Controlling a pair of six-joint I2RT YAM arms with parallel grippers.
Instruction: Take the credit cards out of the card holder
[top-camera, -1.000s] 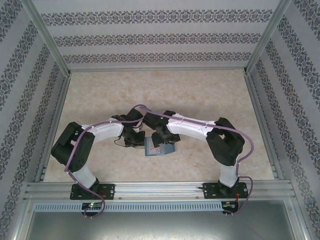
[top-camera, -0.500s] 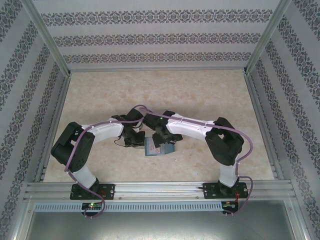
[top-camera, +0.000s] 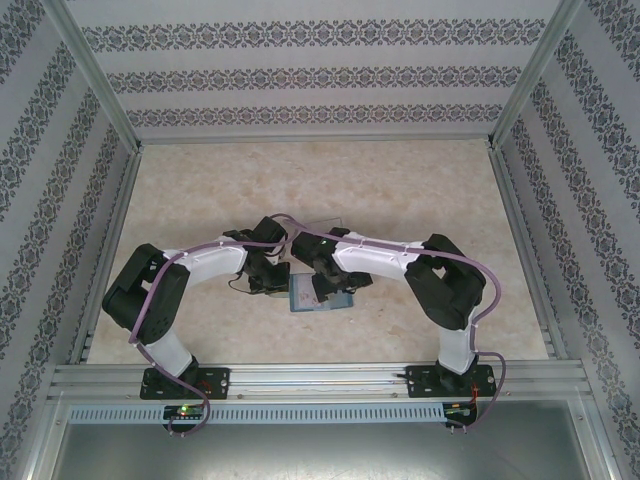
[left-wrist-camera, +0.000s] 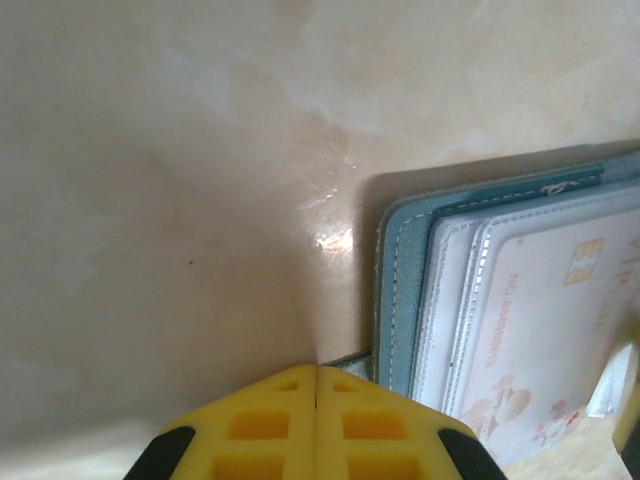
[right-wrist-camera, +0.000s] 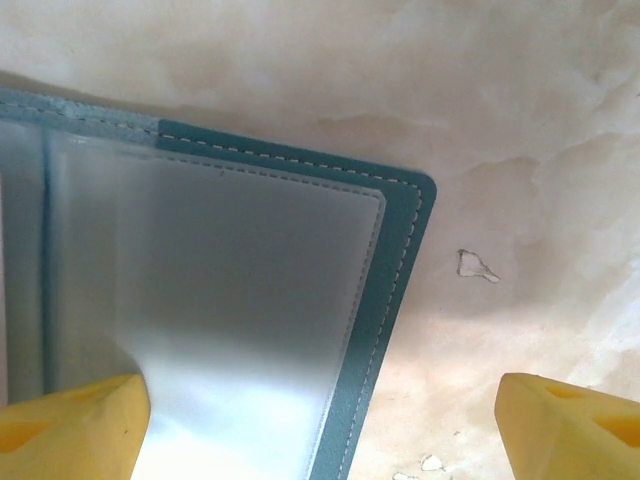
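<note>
From above I find the holder (top-camera: 304, 300) on the table (top-camera: 400, 190), mostly covered. My left wrist camera adds the left fingers (left-wrist-camera: 318, 405) clenched at the holder's edge, apparently pinching its tab (left-wrist-camera: 346, 360), with a card (left-wrist-camera: 560, 320) sleeved inside. The right wrist camera gives what that misses: the right fingers (right-wrist-camera: 75, 425) released, straddling the holder's corner over a clear sleeve (right-wrist-camera: 230, 300), so I'd pin the tab and close on a card edge, not plastic.

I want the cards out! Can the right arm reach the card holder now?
Probably yes. The right gripper is open just above the card holder, one finger over its clear sleeve, nothing between them.
</note>
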